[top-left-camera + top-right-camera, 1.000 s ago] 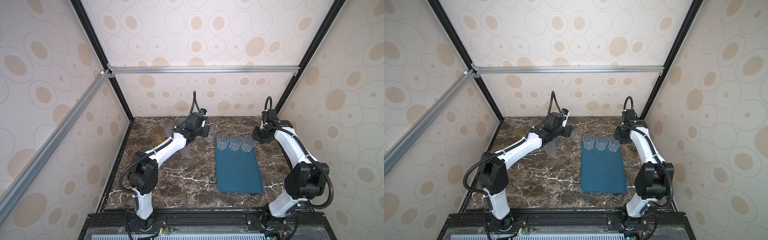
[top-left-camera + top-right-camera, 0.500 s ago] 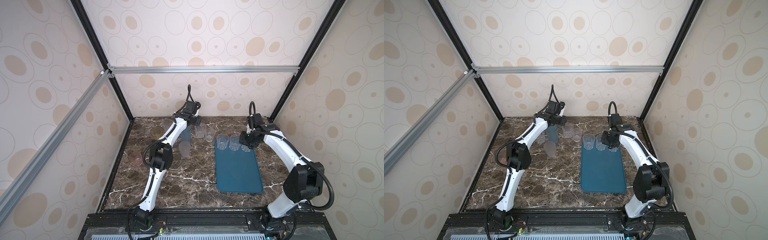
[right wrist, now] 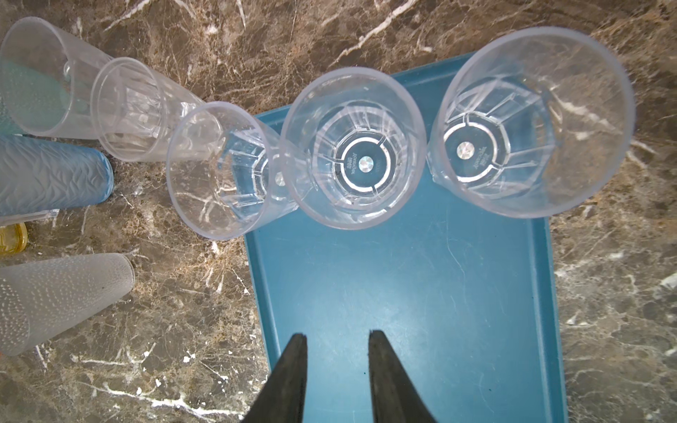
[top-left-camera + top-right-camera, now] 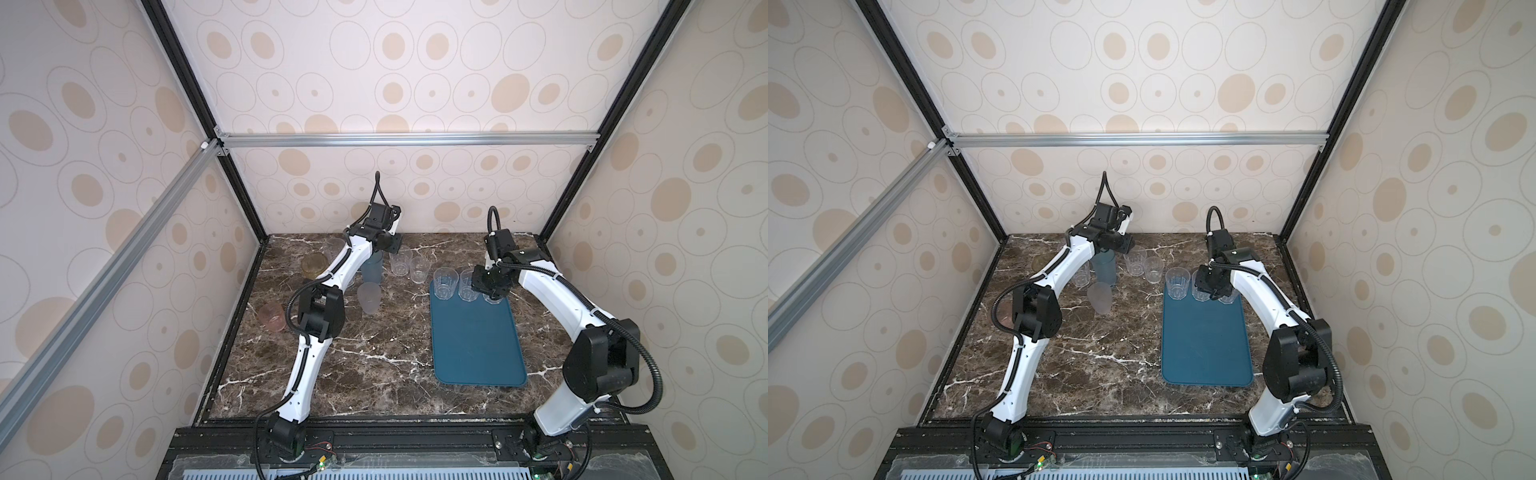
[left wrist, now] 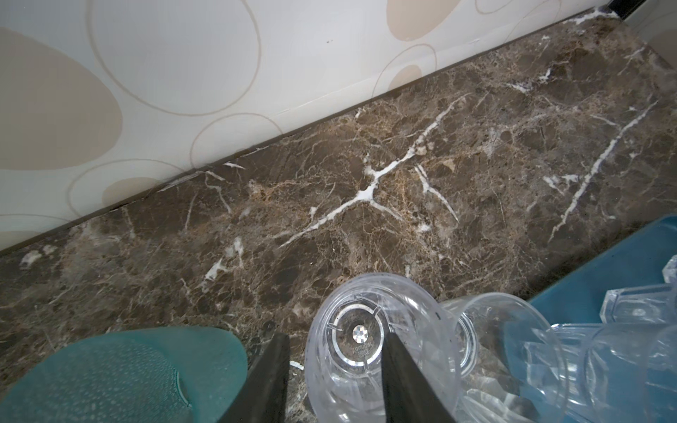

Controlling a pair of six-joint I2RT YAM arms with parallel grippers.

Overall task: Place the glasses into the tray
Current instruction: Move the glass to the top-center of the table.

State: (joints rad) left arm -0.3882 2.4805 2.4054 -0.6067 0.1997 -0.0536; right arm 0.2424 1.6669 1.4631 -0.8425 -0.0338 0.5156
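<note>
Three clear glasses (image 3: 353, 154) stand along one short edge of the tray (image 3: 403, 293), corner to corner; the gripper (image 3: 337, 335) hangs over bare tray, jaws apart, empty; a frosted glass (image 3: 62, 300) and a blue glass (image 3: 51, 175) sit on the worktop (image 3: 183, 329) beside.

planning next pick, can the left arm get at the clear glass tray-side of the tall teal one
Probably yes: the left tool straddles that clear glass; the teal glass sits close alongside, not in the gap.

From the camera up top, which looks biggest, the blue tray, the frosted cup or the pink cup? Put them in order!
1. The tray, by far.
2. The frosted cup and the pink cup: they look about alike in a top view, so no ranking.
</note>
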